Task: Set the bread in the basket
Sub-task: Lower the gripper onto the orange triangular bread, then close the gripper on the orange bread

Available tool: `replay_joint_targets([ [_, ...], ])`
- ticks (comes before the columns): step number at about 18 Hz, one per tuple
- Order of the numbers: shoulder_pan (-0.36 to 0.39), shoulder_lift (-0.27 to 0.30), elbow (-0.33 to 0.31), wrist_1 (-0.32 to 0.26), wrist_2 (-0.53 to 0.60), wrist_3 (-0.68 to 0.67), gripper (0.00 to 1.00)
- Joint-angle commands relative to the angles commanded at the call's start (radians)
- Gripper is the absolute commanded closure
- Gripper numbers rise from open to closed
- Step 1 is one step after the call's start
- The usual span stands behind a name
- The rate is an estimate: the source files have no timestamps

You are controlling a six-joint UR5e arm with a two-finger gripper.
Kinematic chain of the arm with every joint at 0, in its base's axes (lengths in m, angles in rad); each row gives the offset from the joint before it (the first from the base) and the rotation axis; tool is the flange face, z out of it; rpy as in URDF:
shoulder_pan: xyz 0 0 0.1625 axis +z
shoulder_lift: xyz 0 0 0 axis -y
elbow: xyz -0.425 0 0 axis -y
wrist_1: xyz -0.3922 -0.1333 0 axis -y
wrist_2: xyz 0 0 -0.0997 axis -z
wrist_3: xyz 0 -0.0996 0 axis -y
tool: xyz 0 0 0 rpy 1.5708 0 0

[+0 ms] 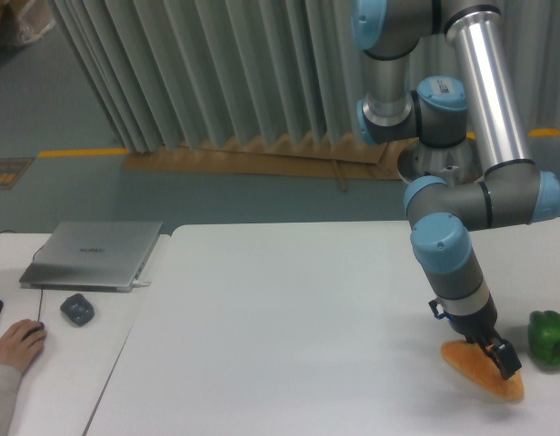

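While the arm (462, 195) leans down at the lower right of the frame, its claw (500, 361) sits right on top of the bread (475, 371), a golden-orange wedge lying flat on the white table (280, 327) near the bottom edge. Whether the dark fingers are closed on the bread or only touching it cannot be told from this view. Just to the right, apart from the bread, a green bell pepper (549, 338) rests near the frame's right edge. At the far left, a closed grey laptop (92, 253) and a small dark object (77, 309) lie on a neighbouring table, and a person's hand (16, 343) covers a mouse at the lower left.
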Motion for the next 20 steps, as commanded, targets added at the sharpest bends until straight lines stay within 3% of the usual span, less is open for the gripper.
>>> replay_joint_targets([
  [1,0.0,-0.002,0.0,0.0,0.0,-0.002,0.37],
  [2,0.0,-0.003,-0.002,0.0,0.0,-0.005,0.47],
  [5,0.0,-0.003,-0.002,-0.002,0.002,-0.012,0.57],
  [6,0.0,-0.003,-0.002,-0.002,0.002,-0.014,0.7],
  [7,0.0,-0.002,-0.002,-0.003,0.002,-0.014,0.76],
  [14,0.008,0.046,-0.011,-0.014,-0.011,-0.011,0.76],
  [16,0.029,0.099,-0.012,-0.07,-0.064,-0.008,0.76],
  [20,0.054,0.144,-0.014,-0.152,-0.087,0.023,0.75],
])
